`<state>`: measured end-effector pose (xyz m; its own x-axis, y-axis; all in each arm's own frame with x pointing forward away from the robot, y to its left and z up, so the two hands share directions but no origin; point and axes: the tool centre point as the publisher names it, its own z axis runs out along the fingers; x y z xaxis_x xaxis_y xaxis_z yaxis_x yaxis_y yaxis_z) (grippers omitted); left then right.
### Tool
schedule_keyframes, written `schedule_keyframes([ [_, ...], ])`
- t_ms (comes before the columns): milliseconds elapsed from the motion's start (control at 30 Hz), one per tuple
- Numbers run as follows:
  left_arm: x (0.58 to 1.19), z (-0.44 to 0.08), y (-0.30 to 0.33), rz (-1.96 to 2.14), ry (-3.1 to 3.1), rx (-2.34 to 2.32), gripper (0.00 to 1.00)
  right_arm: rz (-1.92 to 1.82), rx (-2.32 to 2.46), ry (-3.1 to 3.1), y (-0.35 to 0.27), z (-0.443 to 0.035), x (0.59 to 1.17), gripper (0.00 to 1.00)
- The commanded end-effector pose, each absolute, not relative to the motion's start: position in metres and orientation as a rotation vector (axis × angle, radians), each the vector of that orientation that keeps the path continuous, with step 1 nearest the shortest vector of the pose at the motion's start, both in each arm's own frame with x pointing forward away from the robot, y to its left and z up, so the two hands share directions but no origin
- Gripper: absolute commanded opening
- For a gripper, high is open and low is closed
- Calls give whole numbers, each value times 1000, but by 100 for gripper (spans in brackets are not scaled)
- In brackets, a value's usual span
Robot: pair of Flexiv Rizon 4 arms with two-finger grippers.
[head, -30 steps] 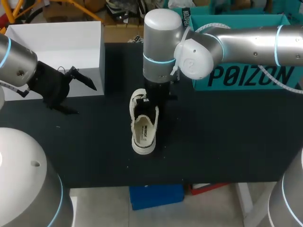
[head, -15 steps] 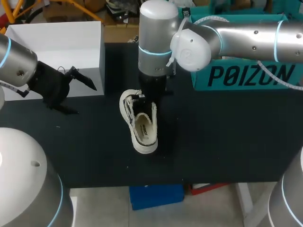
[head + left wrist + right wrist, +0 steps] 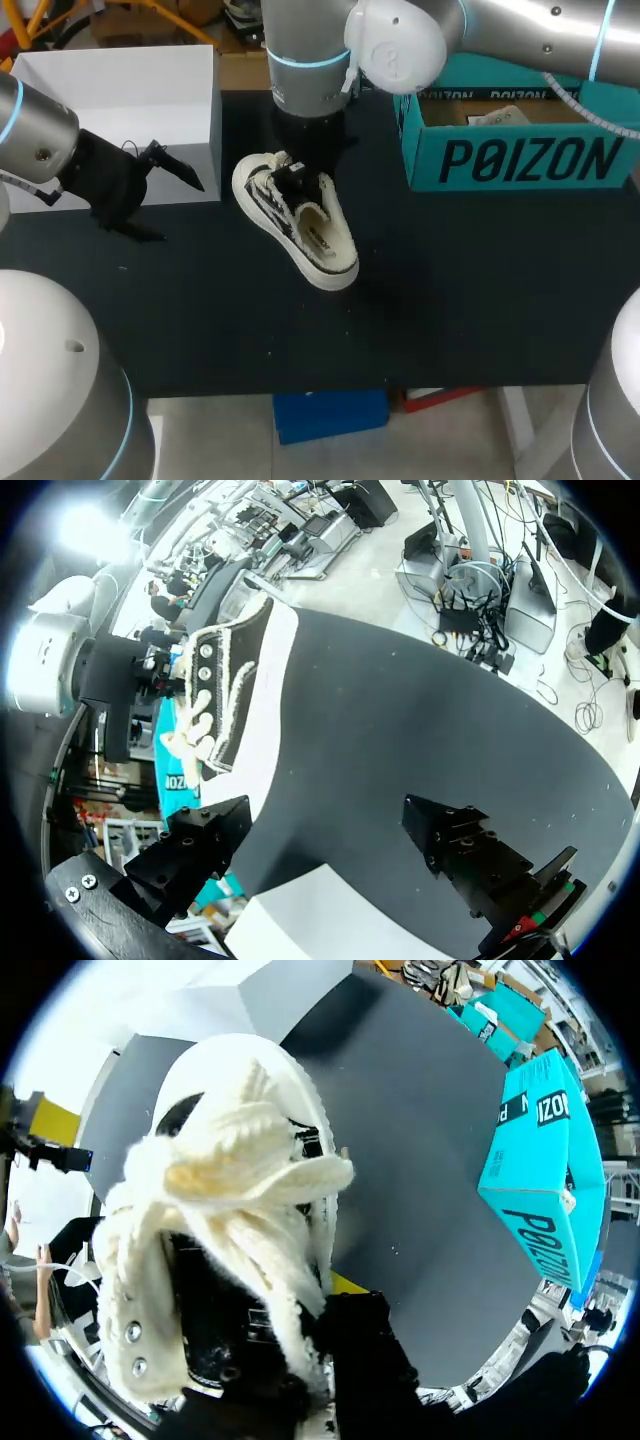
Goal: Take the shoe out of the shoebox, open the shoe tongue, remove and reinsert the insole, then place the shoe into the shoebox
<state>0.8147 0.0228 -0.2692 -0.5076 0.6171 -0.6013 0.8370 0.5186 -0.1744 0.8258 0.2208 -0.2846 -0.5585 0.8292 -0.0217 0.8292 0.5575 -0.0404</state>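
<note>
You drew the right arm (image 3: 400, 50) back toward the table's far edge and over to the left, and its gripper (image 3: 297, 183) carried the sneaker (image 3: 305, 230) along. The sneaker turned as it went, toe swinging left and heel right, and ended on a diagonal. The forearm moved off the teal shoebox (image 3: 520, 160), uncovering its open top.

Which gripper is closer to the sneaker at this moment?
Right. The right gripper is on the sneaker, shut on it at its laced tongue end. The left gripper is open and well apart from it, beside the white box.
</note>
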Motion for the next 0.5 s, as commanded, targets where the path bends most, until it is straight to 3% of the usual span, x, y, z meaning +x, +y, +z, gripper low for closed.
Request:
schedule_keyframes([
  [33, 814, -269, 23, -622, 2291, 1189, 100, -89, 1285, 2842, 211, -234, 834, 0],
  [500, 814, -269, 23, -622, 2291, 1189, 100, -186, 667, 2986, 169, -175, 887, 0],
])
